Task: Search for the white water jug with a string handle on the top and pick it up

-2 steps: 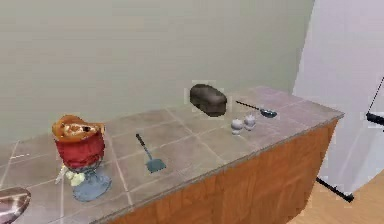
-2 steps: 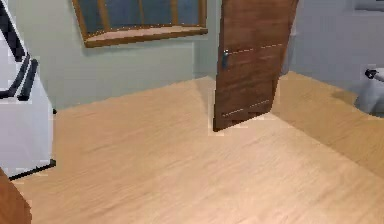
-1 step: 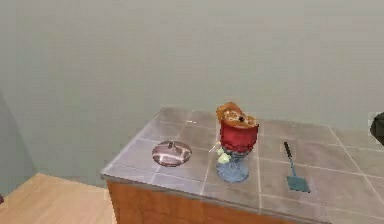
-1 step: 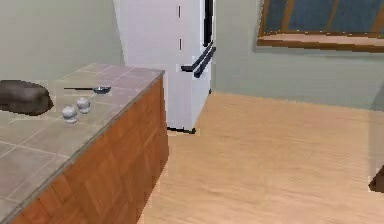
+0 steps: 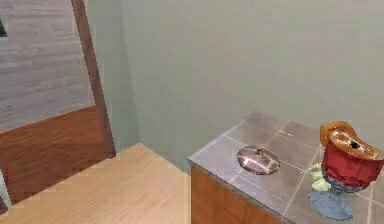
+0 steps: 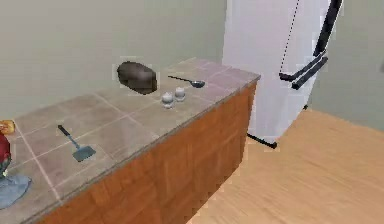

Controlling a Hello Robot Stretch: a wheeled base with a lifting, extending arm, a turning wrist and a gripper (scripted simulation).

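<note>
No white jug with a string handle can be made out on the tiled counter that runs through the arm side view, nor on the counter end at the forward view's right. What lies on the counter is a dark loaf-shaped lump, two small pale shakers, a dark ladle and a dark spatula. A flat metal lid rests on the counter end. A red goblet with a pale glass foot stands beside it and shows again as the same red goblet.
A white fridge with dark handles stands past the counter's far end, at the arm side view's right. An open doorway with a brown frame is at the forward view's left. Light wood floor lies before the counter, and green-grey walls stand behind.
</note>
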